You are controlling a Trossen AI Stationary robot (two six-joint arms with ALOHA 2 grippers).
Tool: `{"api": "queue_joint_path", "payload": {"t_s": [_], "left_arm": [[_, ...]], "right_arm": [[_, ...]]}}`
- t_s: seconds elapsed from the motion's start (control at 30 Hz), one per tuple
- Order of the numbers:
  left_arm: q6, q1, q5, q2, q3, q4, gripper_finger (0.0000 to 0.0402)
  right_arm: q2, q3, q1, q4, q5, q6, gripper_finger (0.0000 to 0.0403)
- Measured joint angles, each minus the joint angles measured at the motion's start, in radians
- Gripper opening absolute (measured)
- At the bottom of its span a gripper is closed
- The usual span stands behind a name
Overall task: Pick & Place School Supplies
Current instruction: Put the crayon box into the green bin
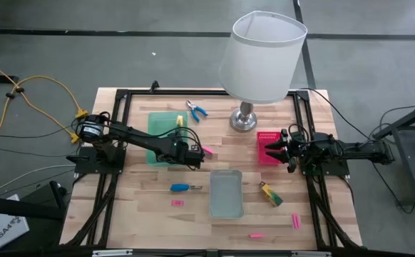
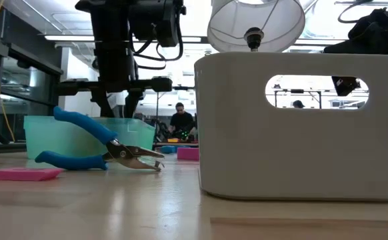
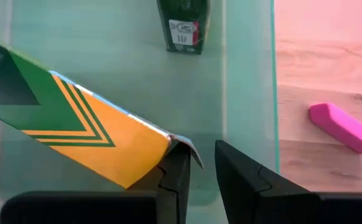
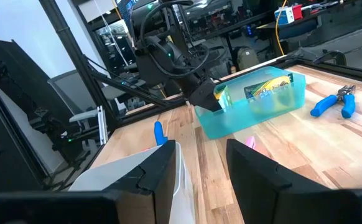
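Yellow-and-green flat packet [image 3: 88,130] is lying in the green tray [image 1: 157,143], touching the slightly parted left gripper [image 3: 196,171]; four pink bars [image 1: 295,221] are dotting the desk [image 1: 143,221]; right gripper [image 1: 282,148] is waiting, part-open, empty.

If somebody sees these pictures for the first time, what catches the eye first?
The big white-shaded lamp at the table's far edge dominates. Next comes the left pincer over the green tray, its fingers parted beside a yellow-and-green piece inside that tray. The right pincer waits open over the pink tray.
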Motion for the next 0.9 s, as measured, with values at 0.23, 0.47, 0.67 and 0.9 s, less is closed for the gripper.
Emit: {"api": "queue_joint_path", "payload": {"t_s": [0.23, 0.47, 0.67, 0.9], "left_arm": [[-0.013, -0.009, -0.025, -0.009, 0.002, 0.011, 0.0072], [-0.015, -0.015, -0.048, -0.013, 0.003, 0.013, 0.0072], [-0.016, -0.015, -0.051, -0.013, 0.003, 0.013, 0.0072], [-0.049, -0.029, -0.055, -0.013, 0.003, 0.014, 0.0072]], "right_arm": [[0.0, 0.0, 0.0, 0.0, 0.0, 0.0, 0.0134], [0.0, 0.0, 0.0, 0.0, 0.0, 0.0, 0.0134], [0.0, 0.0, 0.0, 0.0, 0.0, 0.0, 0.0134], [0.0, 0.0, 0.0, 0.0, 0.0, 0.0, 0.0134]]}}
